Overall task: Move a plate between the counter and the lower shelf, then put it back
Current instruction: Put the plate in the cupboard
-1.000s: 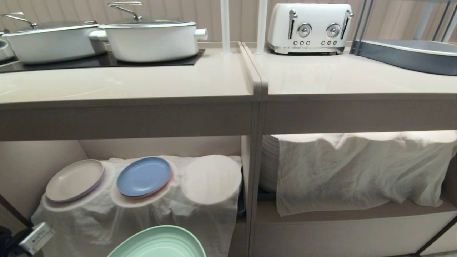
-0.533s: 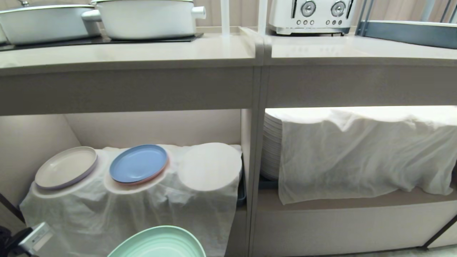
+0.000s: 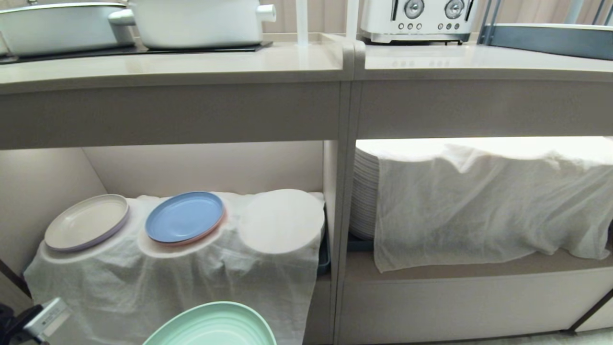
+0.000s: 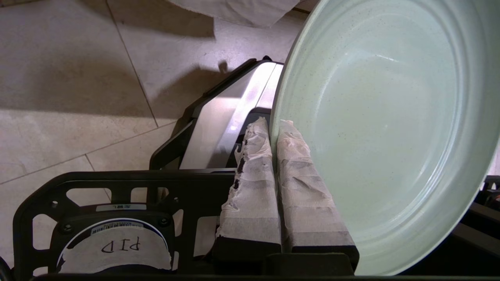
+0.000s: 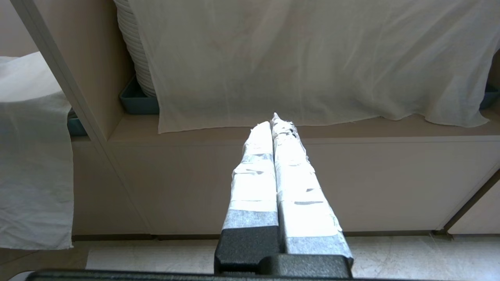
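The mint-green plate hangs low in front of the lower shelf, at the bottom edge of the head view. My left gripper is shut on its rim, one taped finger on each side, and the plate's hollow face fills the left wrist view above the tiled floor. The counter runs across the top, well above the plate. My right gripper is shut on nothing, level in front of the right-hand compartment.
On the shelf's white cloth lie a beige-grey plate and a blue plate, beside a cloth-covered round shape. A white plate stack fills the right compartment. Pots and a toaster stand on the counter.
The whole head view has shifted: the counter and shelves sit higher in the picture, so the camera has sunk. The plate keeps its place in my left gripper.
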`<state>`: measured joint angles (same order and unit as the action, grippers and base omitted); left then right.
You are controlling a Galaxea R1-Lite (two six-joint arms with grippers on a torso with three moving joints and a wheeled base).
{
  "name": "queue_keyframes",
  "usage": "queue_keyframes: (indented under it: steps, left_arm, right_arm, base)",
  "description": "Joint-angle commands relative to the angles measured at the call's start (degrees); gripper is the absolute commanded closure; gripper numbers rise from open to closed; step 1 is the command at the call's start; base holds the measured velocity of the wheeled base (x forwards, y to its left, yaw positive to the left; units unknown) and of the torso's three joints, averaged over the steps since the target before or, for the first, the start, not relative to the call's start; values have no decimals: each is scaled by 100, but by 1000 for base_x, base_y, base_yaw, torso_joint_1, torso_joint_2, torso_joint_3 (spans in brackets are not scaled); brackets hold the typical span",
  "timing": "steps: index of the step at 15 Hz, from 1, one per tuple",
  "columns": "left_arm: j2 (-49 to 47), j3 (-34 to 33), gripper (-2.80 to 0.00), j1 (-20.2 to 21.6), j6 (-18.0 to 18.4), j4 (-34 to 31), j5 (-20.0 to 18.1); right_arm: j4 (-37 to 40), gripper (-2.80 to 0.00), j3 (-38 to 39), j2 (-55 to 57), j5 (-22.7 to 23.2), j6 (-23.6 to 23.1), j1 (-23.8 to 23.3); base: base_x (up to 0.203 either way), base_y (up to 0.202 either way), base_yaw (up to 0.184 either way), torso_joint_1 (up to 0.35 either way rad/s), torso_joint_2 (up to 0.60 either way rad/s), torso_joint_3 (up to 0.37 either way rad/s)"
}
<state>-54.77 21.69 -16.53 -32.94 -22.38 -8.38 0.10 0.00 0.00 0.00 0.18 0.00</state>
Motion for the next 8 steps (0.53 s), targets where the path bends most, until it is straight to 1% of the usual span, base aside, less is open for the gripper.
queue_keyframes:
  steps: [1,8]
  left_arm:
    - [-1,0,0,1,-20,-12,-6]
    - [-7,1,0,1,-20,-12,-15]
  right_arm:
    - [-1,0,0,0,0,-1,0]
    - [-1,0,0,0,0,-1,0]
  base:
    - [0,0,0,0,0,0]
    - [0,0,0,0,0,0]
